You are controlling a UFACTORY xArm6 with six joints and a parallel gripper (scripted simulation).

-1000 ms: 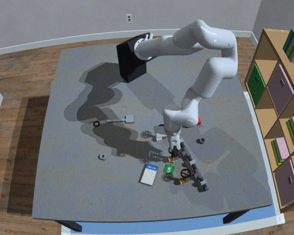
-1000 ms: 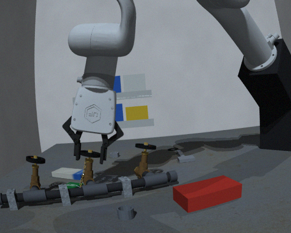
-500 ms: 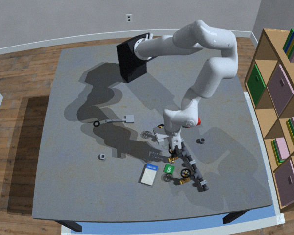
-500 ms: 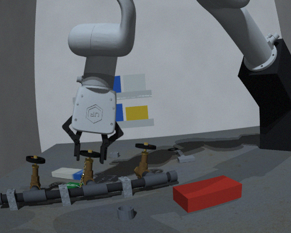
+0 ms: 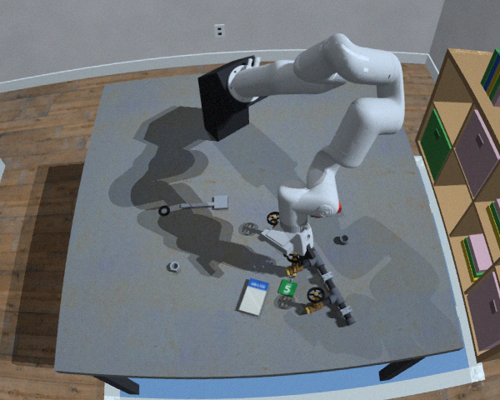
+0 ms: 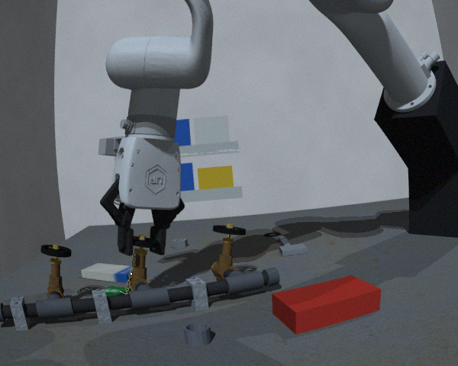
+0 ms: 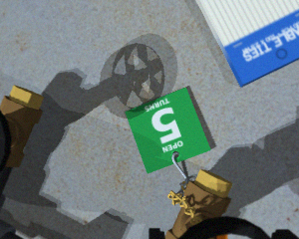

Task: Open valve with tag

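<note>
Three brass valves with black handwheels stand on a grey pipe [image 6: 134, 299]. My gripper [image 6: 141, 240] is shut on the handwheel of the middle valve [image 6: 139, 268], also seen in the top view [image 5: 294, 258]. A green tag [image 7: 167, 129] reading "OPEN 5 TURNS" lies flat on the table, chained to that valve's brass body [image 7: 201, 201]; it also shows in the top view [image 5: 287, 287]. The left valve [image 6: 56, 271] and the right valve [image 6: 226, 252] stand free of the gripper. The held handwheel is only a black arc at the bottom edge of the wrist view.
A white and blue cable-ties box [image 5: 252, 296] lies beside the tag. A red block [image 6: 326, 302] and a grey cap [image 6: 198, 334] lie in front of the pipe. A nut [image 5: 172, 265], a black ring [image 5: 164, 207], a grey tool [image 5: 207, 202] and the arm's black base [image 5: 222, 103] lie farther off.
</note>
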